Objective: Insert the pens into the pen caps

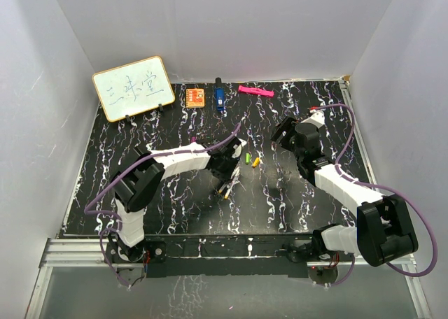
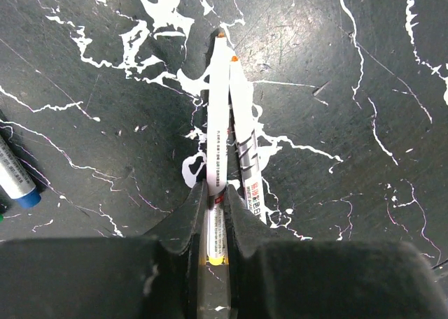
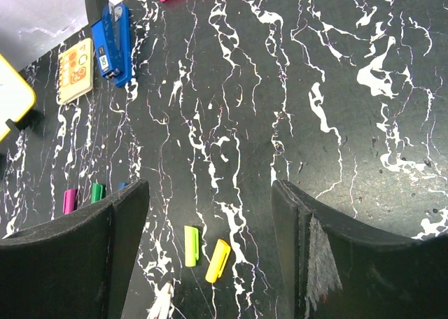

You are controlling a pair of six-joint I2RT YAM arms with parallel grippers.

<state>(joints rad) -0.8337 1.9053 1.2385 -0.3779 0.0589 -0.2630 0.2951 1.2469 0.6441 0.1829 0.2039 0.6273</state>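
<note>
My left gripper [image 2: 217, 193] is shut on a white pen [image 2: 218, 109] with a small orange tip that points away from me. A second white pen [image 2: 246, 158] lies right beside it, touching. A pen with a blue end [image 2: 15, 179] lies at the left edge. In the top view the left gripper [image 1: 227, 171] is at mid-table over the pens [image 1: 227, 187]. My right gripper [image 3: 210, 186] is open and empty above a light green cap [image 3: 191, 245] and a yellow cap [image 3: 218, 260]. Magenta [image 3: 70, 200] and dark green [image 3: 97, 192] caps lie left, partly hidden by my finger.
At the back edge are a blue chunky object [image 3: 112, 43], an orange card [image 3: 75, 71] and a pink bar [image 1: 255, 91]. A yellow-framed whiteboard [image 1: 133, 87] stands at the back left. White walls enclose the black marbled table [image 1: 308, 200].
</note>
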